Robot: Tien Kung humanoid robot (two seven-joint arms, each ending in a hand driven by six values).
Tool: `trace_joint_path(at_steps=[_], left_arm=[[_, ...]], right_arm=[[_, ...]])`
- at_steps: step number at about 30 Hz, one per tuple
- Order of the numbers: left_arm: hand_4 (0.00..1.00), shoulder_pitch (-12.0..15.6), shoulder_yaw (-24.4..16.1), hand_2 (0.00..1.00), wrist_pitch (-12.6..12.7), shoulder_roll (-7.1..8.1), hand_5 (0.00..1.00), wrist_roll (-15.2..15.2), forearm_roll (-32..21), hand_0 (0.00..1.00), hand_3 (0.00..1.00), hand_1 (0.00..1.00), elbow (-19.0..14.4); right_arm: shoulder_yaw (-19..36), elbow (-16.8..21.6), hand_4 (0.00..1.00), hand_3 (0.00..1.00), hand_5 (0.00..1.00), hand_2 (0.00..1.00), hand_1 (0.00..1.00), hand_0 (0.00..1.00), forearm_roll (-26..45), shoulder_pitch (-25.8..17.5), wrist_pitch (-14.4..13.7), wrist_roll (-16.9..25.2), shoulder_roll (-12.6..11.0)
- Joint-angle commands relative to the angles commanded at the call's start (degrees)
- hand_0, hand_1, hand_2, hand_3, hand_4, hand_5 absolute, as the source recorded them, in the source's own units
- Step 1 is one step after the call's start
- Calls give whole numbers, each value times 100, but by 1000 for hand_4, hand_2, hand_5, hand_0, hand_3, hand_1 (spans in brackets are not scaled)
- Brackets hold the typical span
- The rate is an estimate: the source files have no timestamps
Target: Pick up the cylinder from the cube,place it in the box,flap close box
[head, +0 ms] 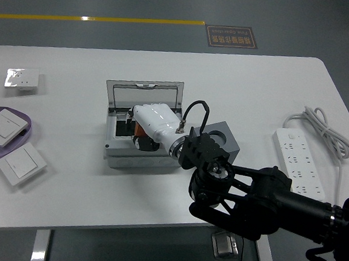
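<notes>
— Where is the orange cylinder (137,129)?

— Down in the open grey box (115,150) at the table's (67,188) middle, mostly hidden under the right hand (152,124). Only a sliver of orange shows at the hand's left edge.

— Is the hand gripping it?

— Its white back faces up and the fingers curl down into the box around the cylinder; they appear closed on it, though the fingertips are hidden.

— And the box lid (145,95)?

— Standing up at the far side, hinged open.

— The cube?

— The grey cube (223,140) sits just right of the box, partly behind the black forearm, a round hole in its top.

— Anything else on the table?

— A white power strip (297,162) with its cord lies well to the right. At the left there is a purple plate (23,132) carrying a wall switch (2,126), another switch (21,164) near it, and a small white socket plate (22,79) farther back.
</notes>
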Motion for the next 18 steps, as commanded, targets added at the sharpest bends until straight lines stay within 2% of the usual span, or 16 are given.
trace_joint_path(at_steps=[4,5,10,11,16,17,18], left_arm=[[716,-5,-8,606,-2,3,251,6,15,613,635,628,-1],[716,-6,-12,606,-2,2,251,8,20,613,634,629,-2],[716,-15,-16,606,-4,-4,251,10,32,613,634,629,-2],[714,-15,-16,606,-4,-5,251,10,32,614,634,629,-1],[714,-20,-13,606,-2,0,251,8,30,614,634,629,-1],[714,-21,-13,606,-2,1,250,8,31,613,633,628,0],[714,-23,-11,606,-2,2,250,7,29,613,633,628,0]], right_arm=[[4,-368,2,267,2,369,149,2,-97,38,-354,204,83],[6,-453,99,395,2,456,309,160,-51,37,-442,280,105],[39,-781,99,395,2,456,309,160,139,-26,-869,646,200],[41,-802,380,648,43,629,610,585,148,-32,-927,694,209],[38,-834,380,648,43,629,610,585,135,-29,-1126,857,225],[32,-835,576,906,353,744,729,753,130,-28,-1137,869,226],[23,-837,576,906,353,744,729,753,130,-26,-1141,877,227]])
